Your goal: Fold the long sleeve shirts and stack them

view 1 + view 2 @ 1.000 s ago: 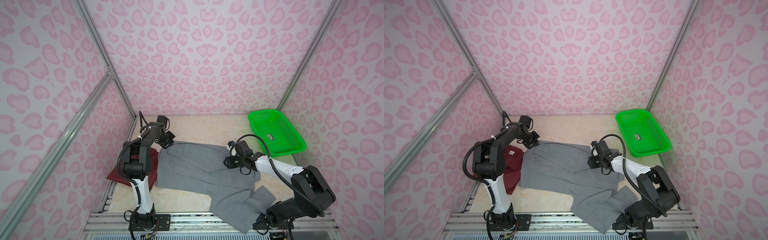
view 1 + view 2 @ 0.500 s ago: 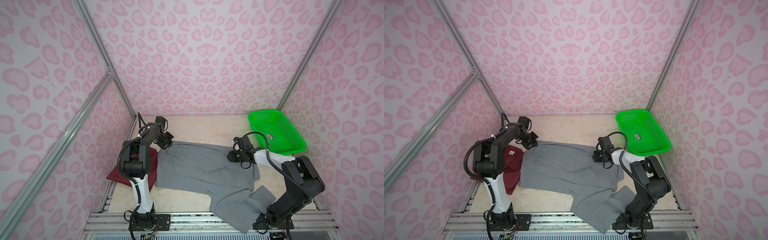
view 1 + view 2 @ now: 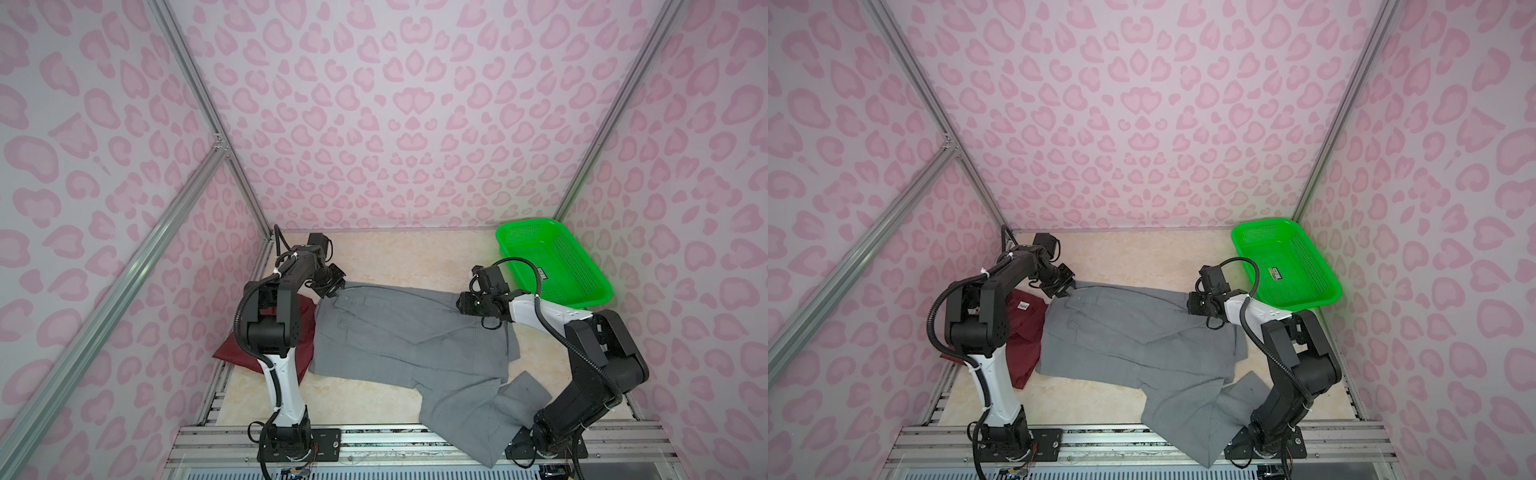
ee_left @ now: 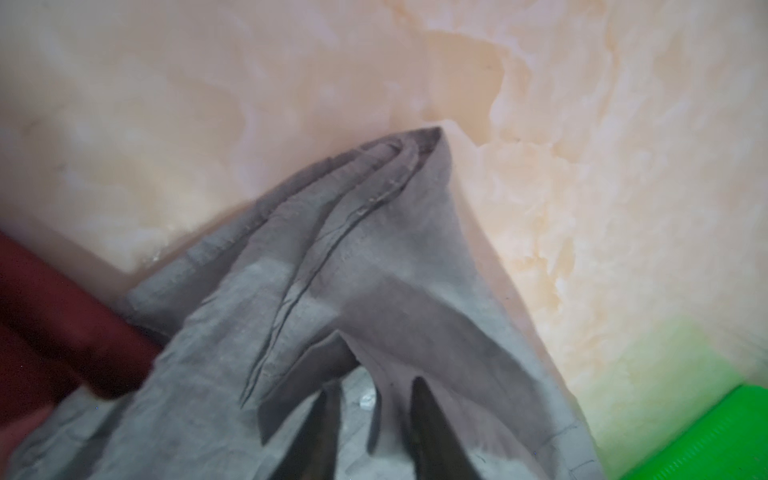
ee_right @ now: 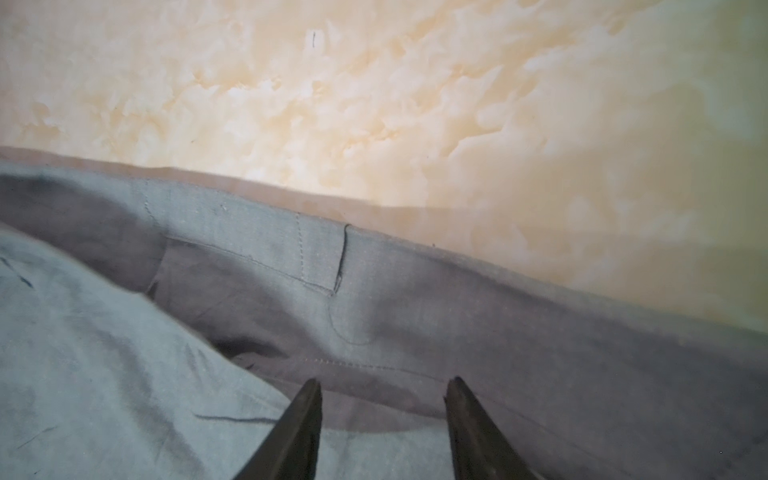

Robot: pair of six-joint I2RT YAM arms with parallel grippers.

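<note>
The mid-grey long sleeve shirt (image 3: 407, 340) (image 3: 1133, 332) lies spread across the table, one part trailing over the front edge. The dark maroon shirt (image 3: 232, 355) (image 3: 1025, 332) sits at the left, partly under the grey one and behind my left arm. My left gripper (image 3: 333, 289) (image 4: 374, 384) is at the grey shirt's far-left corner, open, with a loose fold of grey cloth (image 4: 374, 270) between its fingers. My right gripper (image 3: 461, 305) (image 5: 384, 381) hovers open just over the far-right edge of the grey cloth (image 5: 249, 332), gripping nothing.
A bright green perforated basket (image 3: 528, 224) stands at the far right corner, close behind my right arm. Pink patterned walls close the table on three sides. A metal rail (image 3: 374, 440) with both arm bases runs along the front.
My right arm has drawn its elbow in, and its gripper has slid a little toward the shirt's far edge. The left gripper's jaws have come apart at the far-left corner.
</note>
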